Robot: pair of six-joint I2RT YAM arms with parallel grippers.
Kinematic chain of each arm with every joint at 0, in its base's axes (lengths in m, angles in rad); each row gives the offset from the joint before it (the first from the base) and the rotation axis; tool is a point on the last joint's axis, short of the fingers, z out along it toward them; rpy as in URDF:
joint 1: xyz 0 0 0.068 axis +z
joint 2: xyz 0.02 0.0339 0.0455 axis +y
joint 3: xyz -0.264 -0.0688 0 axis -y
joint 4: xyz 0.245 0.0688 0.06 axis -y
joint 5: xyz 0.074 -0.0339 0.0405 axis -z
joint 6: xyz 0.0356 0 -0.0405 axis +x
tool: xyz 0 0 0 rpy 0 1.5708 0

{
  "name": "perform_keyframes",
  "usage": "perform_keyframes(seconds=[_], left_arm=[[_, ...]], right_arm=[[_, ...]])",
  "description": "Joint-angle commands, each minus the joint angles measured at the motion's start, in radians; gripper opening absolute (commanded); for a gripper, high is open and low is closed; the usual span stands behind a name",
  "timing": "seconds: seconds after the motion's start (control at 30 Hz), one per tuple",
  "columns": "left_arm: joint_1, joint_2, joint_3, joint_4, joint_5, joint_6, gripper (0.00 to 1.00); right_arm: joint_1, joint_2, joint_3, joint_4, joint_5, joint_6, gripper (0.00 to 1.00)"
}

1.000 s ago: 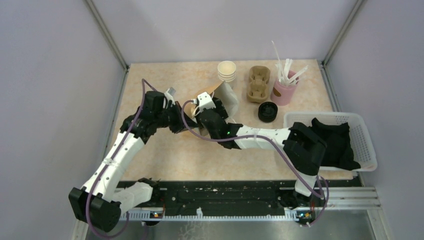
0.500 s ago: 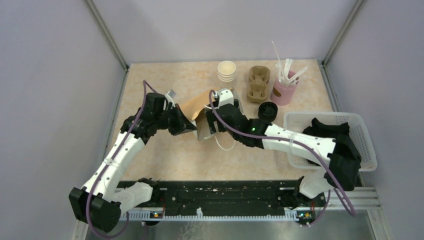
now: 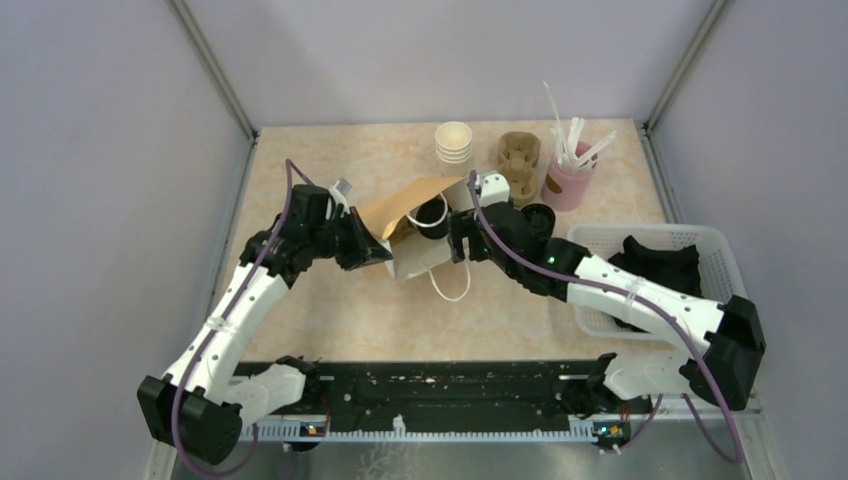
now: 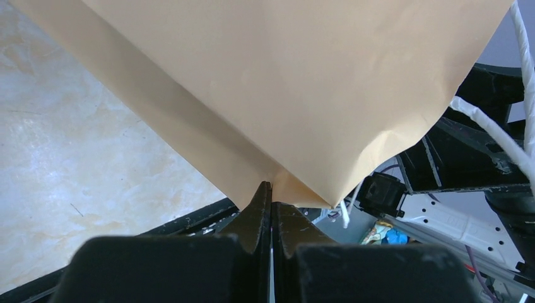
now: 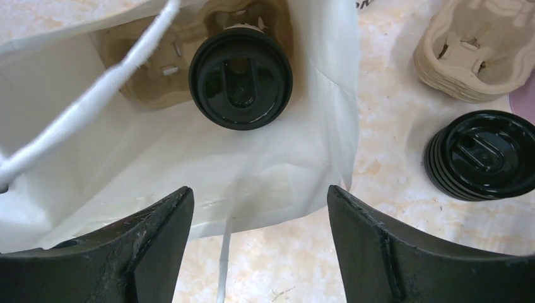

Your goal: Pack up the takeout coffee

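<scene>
The takeout coffee, a white cup with a black lid, stands in a cardboard carrier inside the brown paper bag. From above its lid shows through the bag's mouth. The bag's white lining fills the right wrist view. My left gripper is shut on a fold of the bag's brown paper, with its fingertips pinching the edge. My right gripper is open and empty just outside the bag's mouth, and it also shows in the top view.
A pile of black lids lies right of the bag, also in the right wrist view. Behind stand stacked white cups, stacked cardboard carriers and a pink cup of stirrers. A white basket holds black cloth.
My right gripper has drawn back to the right, out of the bag, and now hangs open. The lidded cup now shows inside the bag. The left gripper has kept its hold.
</scene>
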Motion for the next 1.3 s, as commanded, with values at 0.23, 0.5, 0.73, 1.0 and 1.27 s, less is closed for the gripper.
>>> perform_keyframes(seconds=[0.23, 0.5, 0.73, 1.0, 1.27], left_arm=[[0.005, 0.004, 0.031, 0.004, 0.007, 0.001, 0.00], [0.006, 0.011, 0.057, -0.003, 0.022, -0.008, 0.00], [0.007, 0.017, 0.071, -0.005, 0.016, -0.008, 0.00], [0.007, 0.026, 0.068, -0.002, 0.046, -0.010, 0.00], [0.007, 0.026, 0.090, -0.004, 0.036, 0.004, 0.00]], right_arm=[[-0.063, 0.041, 0.025, 0.108, -0.192, 0.102, 0.69], [-0.101, 0.154, 0.107, 0.121, -0.261, 0.058, 0.69], [-0.101, 0.130, 0.098, 0.059, -0.196, 0.106, 0.75], [-0.101, 0.230, 0.108, 0.206, -0.160, 0.173, 0.75], [-0.102, 0.209, -0.046, 0.522, -0.268, -0.096, 0.67]])
